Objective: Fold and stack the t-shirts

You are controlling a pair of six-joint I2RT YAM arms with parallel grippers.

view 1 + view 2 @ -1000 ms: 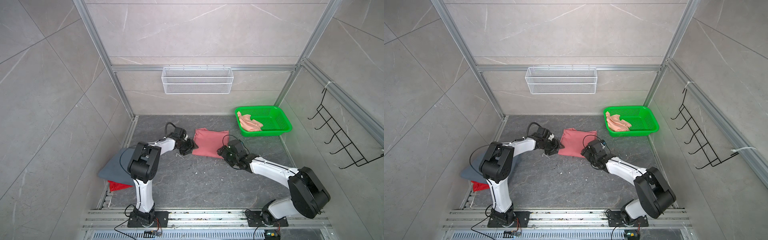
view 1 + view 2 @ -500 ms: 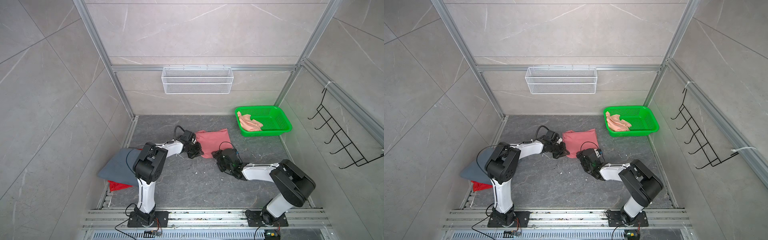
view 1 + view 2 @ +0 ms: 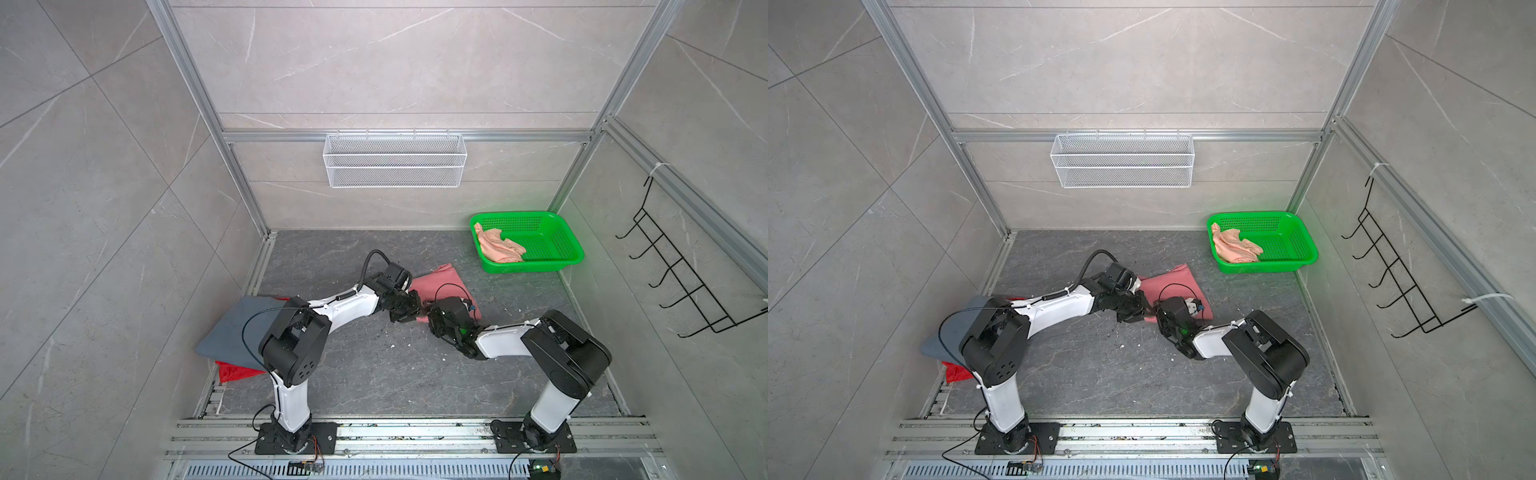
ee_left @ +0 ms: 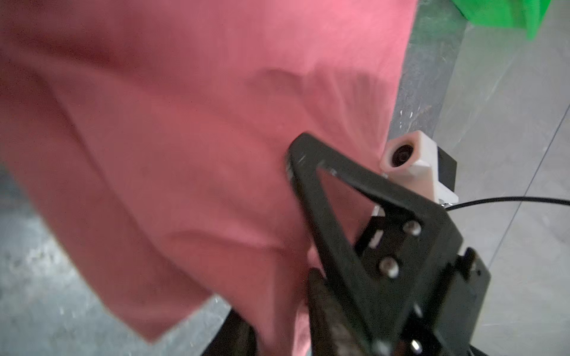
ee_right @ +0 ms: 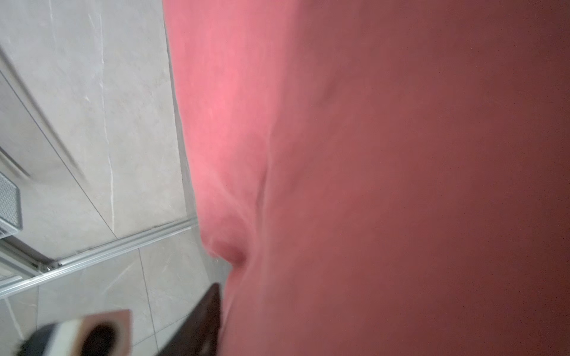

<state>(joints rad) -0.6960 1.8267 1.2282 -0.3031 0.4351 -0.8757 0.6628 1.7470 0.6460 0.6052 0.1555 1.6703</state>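
Observation:
A folded coral pink t-shirt (image 3: 442, 284) (image 3: 1171, 282) lies mid-table, turned cornerwise. Both grippers meet at its near corner. In the left wrist view my left gripper (image 3: 417, 311) (image 4: 277, 333) has the pink cloth (image 4: 200, 138) filling the gap between its two fingers. My right gripper (image 3: 430, 318) faces it tip to tip. In the right wrist view only one finger (image 5: 203, 320) shows, and the cloth (image 5: 401, 154) covers the other. A slate grey-blue t-shirt (image 3: 237, 328) lies flat at the left on a bright red t-shirt (image 3: 235, 370). A pale peach t-shirt (image 3: 498, 249) sits crumpled in the basket.
The green mesh basket (image 3: 552, 266) stands at the back right corner. A white wire basket (image 3: 395, 166) hangs on the back wall. A black hook rack (image 3: 685, 286) hangs on the right wall. The two wrists are nearly touching.
Both grippers have come together from the pink shirt's left and right sides to its near corner. The shirt has turned and shifted right.

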